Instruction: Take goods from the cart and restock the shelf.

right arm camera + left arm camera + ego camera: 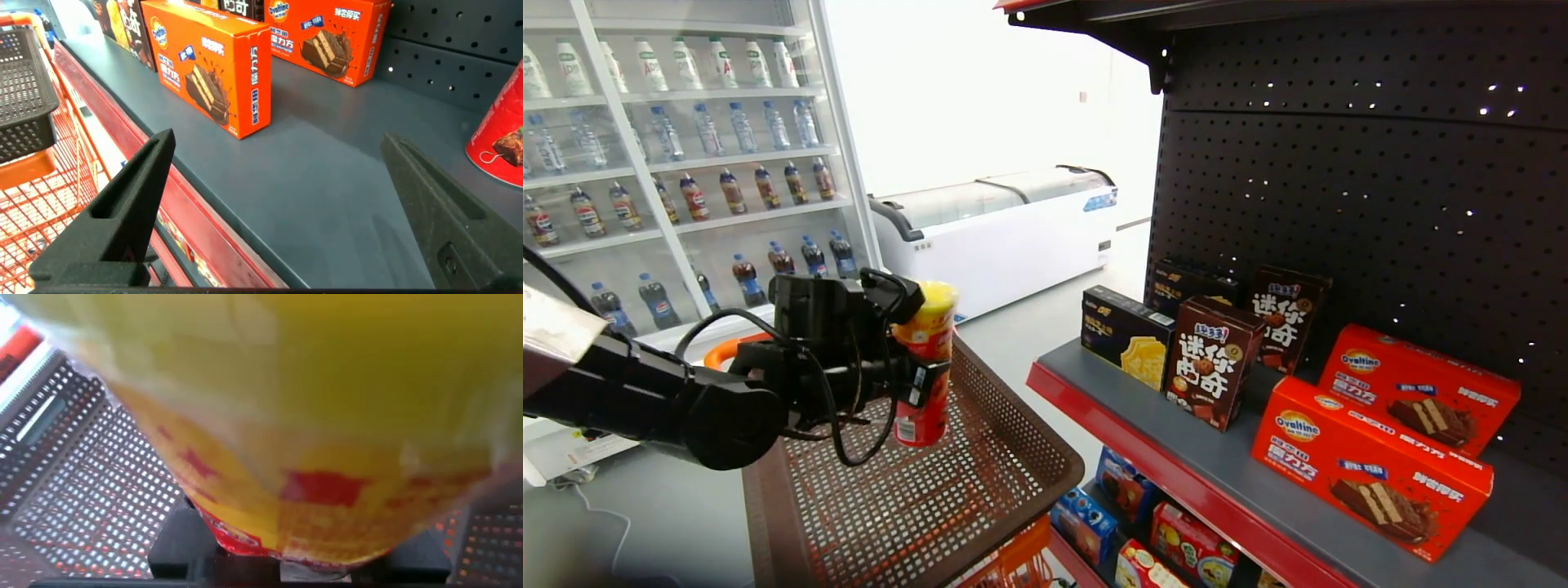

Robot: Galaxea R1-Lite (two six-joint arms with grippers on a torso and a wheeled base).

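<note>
Lower left, the left gripper point(913, 367) – jaws pinching an upright yellow-and-red canister point(929, 322) – hangs over the cart's brown mesh basket point(980, 498). The right gripper point(278, 139) has its jaws spread above the grey shelf point(327, 220).

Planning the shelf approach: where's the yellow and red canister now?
Head view, left of centre: the canister is held in the left gripper over the cart's brown mesh basket, left of the grey shelf.

Bare grey shelf point(327, 188) lies open between the orange wafer boxes point(216, 69) and a red canister point(500, 122); brown biscuit boxes point(1213, 359) crowd the board farther along.
</note>
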